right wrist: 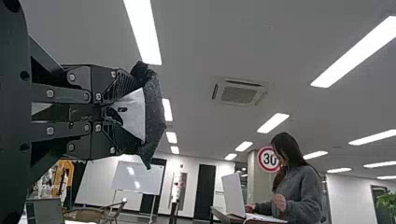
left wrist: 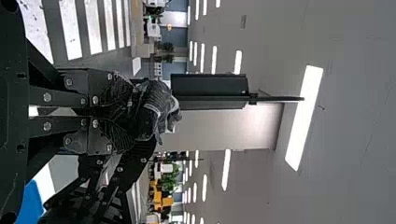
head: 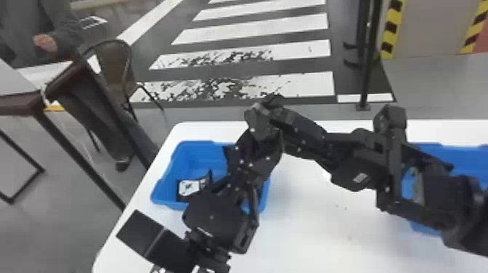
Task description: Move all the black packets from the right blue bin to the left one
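Note:
In the head view my left gripper (head: 265, 131) and my right gripper (head: 285, 118) meet above the table, between the bins, at a dark packet (head: 259, 115). From the left wrist, my left gripper (left wrist: 136, 113) looks shut on a crumpled black packet (left wrist: 161, 112), with the other arm's gripper against it. The right wrist view has my right gripper (right wrist: 130, 115) shut on the black packet (right wrist: 154, 119), its white label (right wrist: 135, 114) between the fingers. Another black packet with a white label (head: 189, 187) lies in the left blue bin (head: 194, 156), partly behind my left arm.
The right blue bin (head: 468, 159) is largely covered by my right arm, so its contents cannot be told. Both bins stand on a white table (head: 312, 225). A brown table (head: 21, 103) and a chair (head: 116, 61) stand beyond at the left.

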`<action>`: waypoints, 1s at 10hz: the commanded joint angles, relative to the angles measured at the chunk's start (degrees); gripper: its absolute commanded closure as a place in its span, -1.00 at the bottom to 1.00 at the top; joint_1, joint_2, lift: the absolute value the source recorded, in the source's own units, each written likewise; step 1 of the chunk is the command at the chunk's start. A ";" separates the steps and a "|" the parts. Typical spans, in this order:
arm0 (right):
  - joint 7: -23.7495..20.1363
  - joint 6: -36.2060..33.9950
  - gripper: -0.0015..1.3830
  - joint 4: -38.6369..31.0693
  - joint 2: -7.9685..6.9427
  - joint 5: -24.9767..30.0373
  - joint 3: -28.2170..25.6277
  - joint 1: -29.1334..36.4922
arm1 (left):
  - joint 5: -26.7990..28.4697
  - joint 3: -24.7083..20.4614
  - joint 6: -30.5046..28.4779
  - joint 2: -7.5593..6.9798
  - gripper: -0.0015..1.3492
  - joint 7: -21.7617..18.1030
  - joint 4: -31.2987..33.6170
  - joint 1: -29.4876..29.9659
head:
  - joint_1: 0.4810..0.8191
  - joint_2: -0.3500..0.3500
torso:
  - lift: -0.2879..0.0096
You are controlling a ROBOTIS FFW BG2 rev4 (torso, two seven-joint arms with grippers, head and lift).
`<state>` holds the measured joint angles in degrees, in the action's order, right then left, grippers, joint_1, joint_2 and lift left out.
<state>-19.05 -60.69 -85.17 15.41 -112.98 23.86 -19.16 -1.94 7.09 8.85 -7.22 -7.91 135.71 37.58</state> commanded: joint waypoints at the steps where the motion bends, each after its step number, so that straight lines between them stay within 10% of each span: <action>1: 0.15 0.23 0.30 -0.25 0.06 0.55 -0.09 0.32 | 0.11 -0.24 1.13 0.10 0.80 0.09 0.06 0.25 | 0.10 0.84 | -0.01; 3: 0.15 1.77 -1.00 -1.52 0.15 1.46 -0.21 1.16 | -0.01 -0.69 1.84 0.28 0.80 0.09 0.06 0.39 | 0.09 0.86 | -0.01; 8: 0.15 2.62 -0.42 -9.39 0.06 3.06 -8.32 11.14 | 0.68 -5.15 3.52 2.74 0.80 1.06 -2.47 -0.03 | 0.08 0.87 | -0.01; 10: 0.15 2.76 -0.42 -13.47 -0.64 7.40 -14.72 15.22 | 6.39 -8.92 0.15 4.05 0.80 1.41 -15.27 -7.91 | 0.16 0.87 | -0.01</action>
<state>-18.89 -57.94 -97.58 14.92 -106.64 10.86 -5.00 2.27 -0.70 10.36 -3.53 -6.52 125.06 32.56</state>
